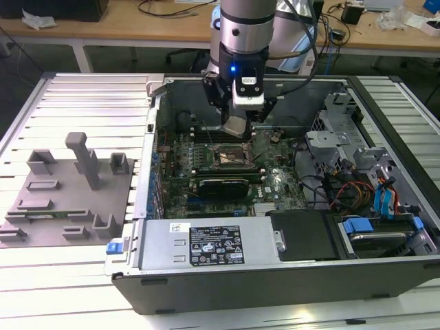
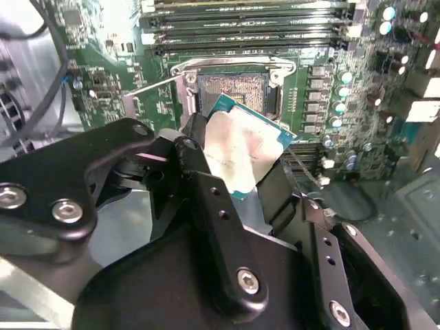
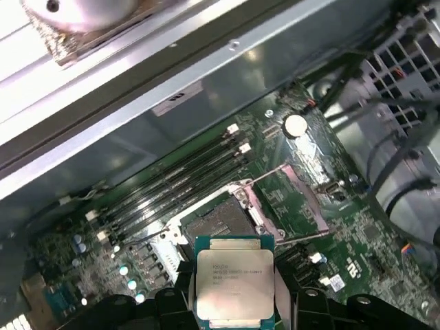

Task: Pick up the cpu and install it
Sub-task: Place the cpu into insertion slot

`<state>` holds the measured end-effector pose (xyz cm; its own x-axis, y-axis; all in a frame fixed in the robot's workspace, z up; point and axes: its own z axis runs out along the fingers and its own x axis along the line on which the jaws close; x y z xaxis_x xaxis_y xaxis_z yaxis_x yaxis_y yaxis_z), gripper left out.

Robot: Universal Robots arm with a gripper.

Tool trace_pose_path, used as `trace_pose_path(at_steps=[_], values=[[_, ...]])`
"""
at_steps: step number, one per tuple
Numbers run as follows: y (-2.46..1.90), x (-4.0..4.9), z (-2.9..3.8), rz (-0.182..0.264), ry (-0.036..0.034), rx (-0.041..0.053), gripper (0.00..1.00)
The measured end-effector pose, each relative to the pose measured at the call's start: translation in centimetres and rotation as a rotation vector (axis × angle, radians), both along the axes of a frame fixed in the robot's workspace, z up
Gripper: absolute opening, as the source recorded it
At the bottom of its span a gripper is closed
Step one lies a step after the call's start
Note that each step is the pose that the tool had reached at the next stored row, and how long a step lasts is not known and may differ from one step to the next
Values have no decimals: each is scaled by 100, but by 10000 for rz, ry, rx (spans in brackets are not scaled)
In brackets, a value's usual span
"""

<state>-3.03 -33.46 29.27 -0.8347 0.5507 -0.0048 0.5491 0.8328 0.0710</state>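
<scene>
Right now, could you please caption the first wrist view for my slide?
The pincer holds the cpu by two opposite edges, close to the open socket on the green motherboard.

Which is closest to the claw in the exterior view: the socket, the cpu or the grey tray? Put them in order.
1. cpu: held in the gripper.
2. socket: right below the cpu.
3. grey tray: far off at the exterior view's left, outside the case.
</scene>
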Motion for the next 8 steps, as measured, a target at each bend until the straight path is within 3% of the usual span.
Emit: trace_pose_path(at_steps=[4, 8], values=[[0, 0, -13, -1418, 0, -1, 54], [0, 0, -21, -2257, 0, -1, 54]])
